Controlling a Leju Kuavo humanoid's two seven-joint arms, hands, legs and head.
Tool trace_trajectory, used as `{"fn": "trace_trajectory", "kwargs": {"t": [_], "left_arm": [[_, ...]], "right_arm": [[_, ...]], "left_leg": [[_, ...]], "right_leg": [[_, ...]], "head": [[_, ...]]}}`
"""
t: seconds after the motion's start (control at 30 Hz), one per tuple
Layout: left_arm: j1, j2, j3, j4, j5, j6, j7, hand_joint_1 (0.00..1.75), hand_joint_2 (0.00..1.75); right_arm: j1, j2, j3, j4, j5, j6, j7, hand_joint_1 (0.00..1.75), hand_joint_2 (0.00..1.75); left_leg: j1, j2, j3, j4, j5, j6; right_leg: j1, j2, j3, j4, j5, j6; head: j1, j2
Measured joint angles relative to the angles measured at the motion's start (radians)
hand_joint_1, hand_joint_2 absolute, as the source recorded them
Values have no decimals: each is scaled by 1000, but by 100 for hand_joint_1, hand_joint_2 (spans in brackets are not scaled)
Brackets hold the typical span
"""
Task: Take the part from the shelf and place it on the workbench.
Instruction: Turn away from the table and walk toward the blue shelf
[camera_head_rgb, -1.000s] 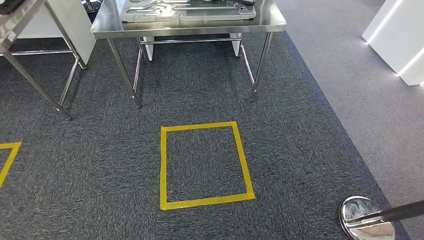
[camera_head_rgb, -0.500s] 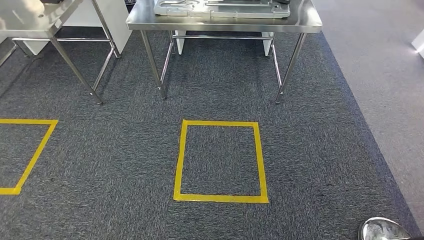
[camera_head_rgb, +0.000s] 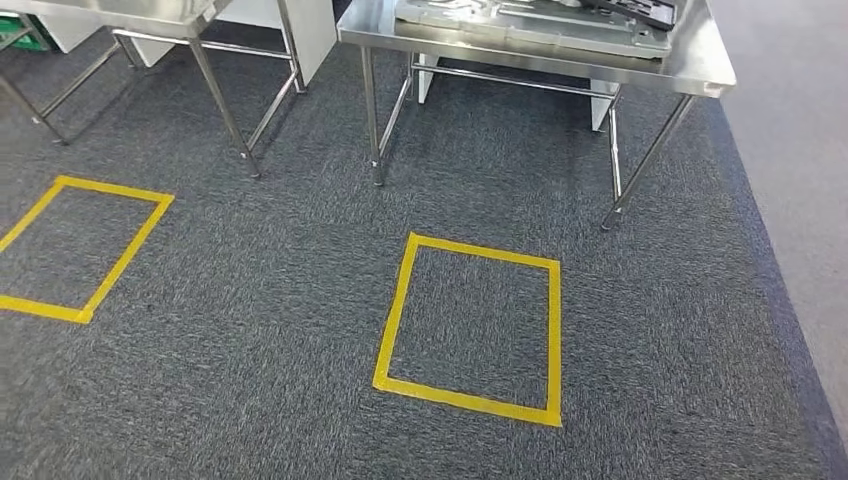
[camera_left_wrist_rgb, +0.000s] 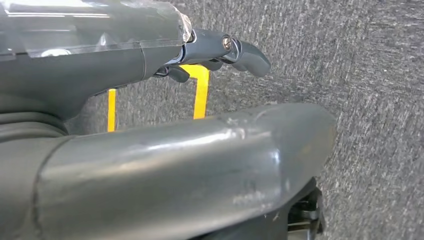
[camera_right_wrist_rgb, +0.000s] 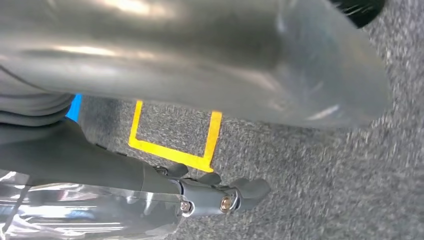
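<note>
Below my head camera the whole picture has shifted since a moment ago: I am turning, not the things. The steel table (camera_head_rgb: 700, 70) with the flat metal part (camera_head_rgb: 540, 25) now sits to the upper right, and a second yellow tape square (camera_head_rgb: 80, 245) has come in beside the first (camera_head_rgb: 475, 330). My left hand (camera_left_wrist_rgb: 220, 50) and right hand (camera_right_wrist_rgb: 215, 192) hang over the carpet, fingers loosely apart, holding nothing. I judge I am not yet placed to work.

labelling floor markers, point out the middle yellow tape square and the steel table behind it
middle yellow tape square (camera_head_rgb: 396, 313), head view, on its left tape strip
steel table (camera_head_rgb: 704, 72), head view, on the bare right end of its top
</note>
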Motion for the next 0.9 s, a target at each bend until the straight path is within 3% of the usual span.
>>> {"fn": "trace_trajectory", "kwargs": {"t": [0.07, 0.1, 0.17, 0.23, 0.3, 0.37, 0.43, 0.5, 0.57, 0.6, 0.63, 0.7, 0.77, 0.8, 0.87, 0.9], "left_arm": [[1, 0, 0, 0, 0, 0, 0, 0, 0], [2, 0, 0, 0, 0, 0, 0, 0, 0], [2, -1, 0, 0, 0, -1, 0, 0, 0], [1, -1, 0, 0, 0, 0, -2, 0, 0], [0, 0, 0, 0, -1, 3, -6, 0, 0], [1, 1, 0, 0, 0, 6, -12, 0, 0], [2, 4, 0, 0, 2, 10, -21, 0, 0], [0, 6, 0, 0, 4, 13, -29, 0, 0], [-1, 8, 1, 0, 5, 14, -36, 0, 0], [0, 9, 1, 0, 5, 13, -38, 0, 0], [2, 10, 1, 0, 5, 13, -40, 0, 0], [2, 13, 1, 0, 4, 11, -45, 0, 0], [0, 15, 1, 0, 3, 9, -48, 0, 0], [-1, 16, 1, 0, 3, 8, -49, 0, 0], [1, 16, 1, 0, 2, 6, -50, 0, 0], [2, 17, 1, 0, 2, 4, -50, 0, 0]], "right_arm": [[1, 0, 0, 0, 0, 0, 1, 0, 0], [2, 0, 0, 0, 0, 0, 1, 0, 0], [3, 0, 1, 1, 0, 1, 1, 0, 0], [5, 0, 1, 1, 4, 5, 2, 0, 0], [6, 0, 4, 2, 11, 8, 4, 0, 0], [3, 1, 8, 3, 17, 10, 8, 0, 0], [2, 2, 10, 3, 23, 9, 12, 0, 0], [4, 3, 12, 3, 29, 6, 14, 0, 0], [6, 3, 16, 3, 36, 7, 16, 0, 0], [5, 3, 19, 3, 39, 8, 16, 0, 0], [4, 4, 21, 3, 40, 11, 16, 0, 0], [1, 4, 23, 3, 41, 17, 15, 0, 0], [0, 4, 24, 3, 41, 19, 14, 0, 0], [-2, 4, 24, 3, 41, 19, 14, 0, 0], [-7, 5, 25, 3, 41, 20, 12, 0, 0], [-10, 4, 25, 3, 42, 21, 12, 0, 0]], "left_leg": [[-1, -22, -4, 2, 2, 2], [-2, -34, -5, 3, 2, 2], [-2, -61, -4, 8, 1, 0], [-4, -86, -7, 16, 0, -6], [-4, -105, -15, 20, 1, -19], [-3, -120, -22, 19, 4, -32], [-4, -88, -38, 51, -19, -42], [-3, -35, -85, 156, -80, -49], [1, -18, -139, 276, -130, -56], [3, -14, -147, 297, -130, -59], [5, -10, -135, 278, -111, -60], [5, 18, -65, 147, -49, -58], [-1, 47, -10, 38, -15, -49], [-4, 53, -2, 19, -14, -44], [-6, 36, -5, 16, -10, -34], [-4, 28, -5, 13, -7, -29]], "right_leg": [[-1, 18, -56, 116, -42, 3], [-1, 19, -63, 128, -33, 3], [-2, 30, -23, 36, 37, 0], [-5, 76, 34, -94, 93, -6], [-5, 104, 53, -143, 102, -12], [-5, 83, 54, -149, 106, -20], [-8, 57, 58, -157, 111, -35], [-8, 29, 59, -161, 112, -45], [-5, -1, 59, -160, 110, -48], [-4, -15, 59, -160, 109, -48], [-4, -27, 60, -159, 108, -47], [-4, -49, 65, -157, 104, -41], [-1, -68, 69, -155, 99, -31], [2, -75, 70, -154, 98, -26], [3, -87, 72, -155, 97, -15], [1, -80, 73, -151, 92, -9]], "head": [[2, 0], [2, 0], [2, 0], [2, 0], [1, 0], [1, 0], [-2, 0], [-9, 0], [-11, 0], [-11, 0], [-11, 0], [-12, 0], [-12, 0], [-11, 0], [-10, 0], [-10, 0]]}}
